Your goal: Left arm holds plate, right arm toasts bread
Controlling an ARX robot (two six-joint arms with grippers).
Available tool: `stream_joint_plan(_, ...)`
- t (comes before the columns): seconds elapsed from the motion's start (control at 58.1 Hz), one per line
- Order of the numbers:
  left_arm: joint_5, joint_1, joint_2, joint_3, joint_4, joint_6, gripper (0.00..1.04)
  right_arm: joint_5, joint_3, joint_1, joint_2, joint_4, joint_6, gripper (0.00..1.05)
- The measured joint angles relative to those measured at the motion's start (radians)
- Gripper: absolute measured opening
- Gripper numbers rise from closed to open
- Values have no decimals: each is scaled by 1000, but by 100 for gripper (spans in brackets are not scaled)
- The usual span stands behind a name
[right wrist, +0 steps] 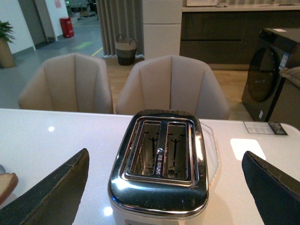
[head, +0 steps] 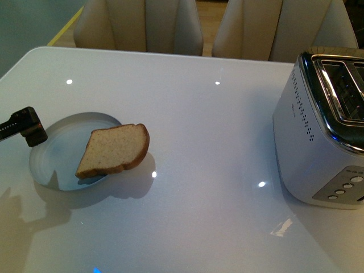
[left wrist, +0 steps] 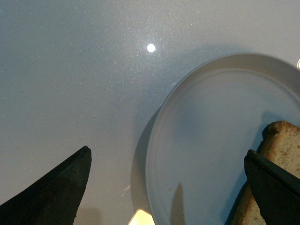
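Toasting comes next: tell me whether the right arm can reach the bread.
Probably yes: the right gripper is open, and the bread slice lies uncovered across the plate rim, bare table beside it.

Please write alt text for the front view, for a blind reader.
A bread slice lies across the right rim of a pale blue plate on a white table. The left gripper is at the plate's left edge; a toaster stands far right.

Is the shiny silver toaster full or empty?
Empty: both slots of the silver toaster show only wire racks; the brown bread slice lies on the pale plate.
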Motion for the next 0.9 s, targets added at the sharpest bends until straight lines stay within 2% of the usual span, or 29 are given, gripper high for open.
stream_joint_plan(0.379, -16, -78, 141, 153, -141, -11, 97, 0, 0, 0, 0, 0, 0, 96)
stream_joint_plan(0.792, -46, -84, 175, 183, -196, -42, 97, 0, 0, 0, 0, 0, 0, 96)
stream_joint_plan(0.895, -59, -84, 183, 184, -204, -43, 85, 0, 0, 0, 0, 0, 0, 96)
